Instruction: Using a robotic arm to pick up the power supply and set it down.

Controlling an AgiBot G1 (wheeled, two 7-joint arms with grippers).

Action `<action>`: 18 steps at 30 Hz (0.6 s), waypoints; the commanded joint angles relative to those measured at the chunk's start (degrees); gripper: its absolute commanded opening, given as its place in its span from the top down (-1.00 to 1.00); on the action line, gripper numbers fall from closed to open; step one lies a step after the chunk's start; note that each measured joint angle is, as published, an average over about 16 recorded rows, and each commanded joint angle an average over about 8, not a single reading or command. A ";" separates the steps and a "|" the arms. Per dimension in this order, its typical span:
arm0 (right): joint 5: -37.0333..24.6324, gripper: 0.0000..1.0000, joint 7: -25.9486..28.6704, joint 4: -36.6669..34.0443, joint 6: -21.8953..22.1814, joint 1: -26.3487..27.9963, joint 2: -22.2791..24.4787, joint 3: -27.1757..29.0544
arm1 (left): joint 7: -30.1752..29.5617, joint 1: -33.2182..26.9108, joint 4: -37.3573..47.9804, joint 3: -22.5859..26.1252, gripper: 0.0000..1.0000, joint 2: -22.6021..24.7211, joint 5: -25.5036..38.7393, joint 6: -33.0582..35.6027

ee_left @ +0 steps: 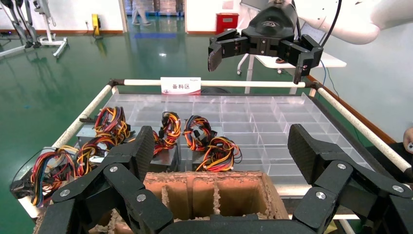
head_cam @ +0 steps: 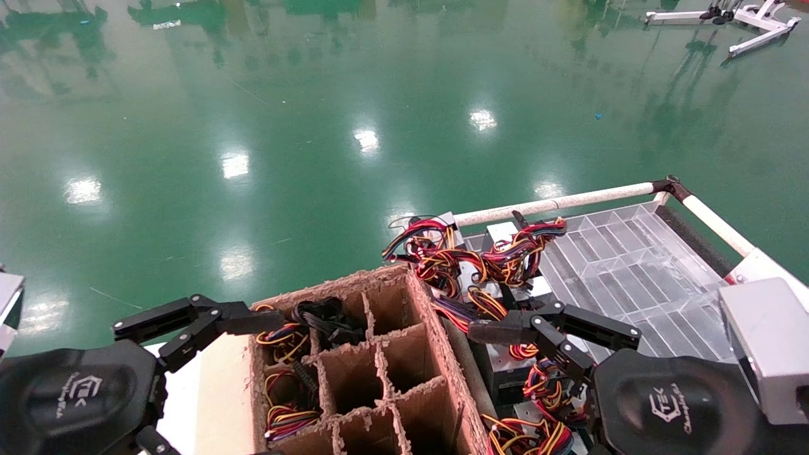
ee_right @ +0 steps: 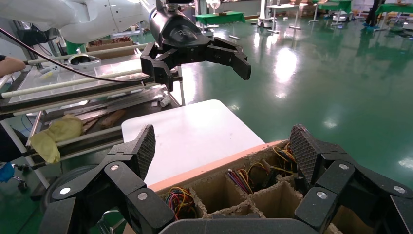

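A brown cardboard box (head_cam: 426, 328) with divider cells stands between my two arms. In a far cell lies a black cable bundle (head_cam: 323, 318), all that shows of the power supply; its metal body is hidden. My left gripper (ee_left: 222, 148) hovers open above the box's left side, one finger (head_cam: 253, 321) reaching over the rim. My right gripper (ee_right: 222, 145) hangs open above the box's right edge, its finger (head_cam: 499, 330) over the wired units beside the box. Neither holds anything.
Grey boxes with red-yellow-black wire bundles (head_cam: 480, 259) crowd the near-left part of a clear compartment tray (head_cam: 632, 265) on a cart with white rails (head_cam: 556, 203). More coloured wires (head_cam: 284, 414) fill left cells. A white table (ee_right: 185, 131) lies left of the box. Green floor surrounds.
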 commanded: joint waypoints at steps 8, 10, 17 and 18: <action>0.00 -1.00 0.00 0.00 0.00 0.00 0.00 0.00 | 0.00 0.00 0.00 0.00 -1.00 0.00 0.00 0.00; 0.00 -1.00 0.00 0.00 0.00 0.00 0.00 0.00 | 0.00 0.00 0.00 0.00 -1.00 0.00 0.00 0.00; 0.00 -1.00 0.00 0.00 0.00 0.00 0.00 0.00 | 0.00 0.00 0.00 0.00 -0.10 0.00 0.00 0.00; 0.00 -1.00 0.00 0.00 0.00 0.00 0.00 0.00 | 0.00 0.00 0.00 0.00 0.15 0.00 0.00 0.00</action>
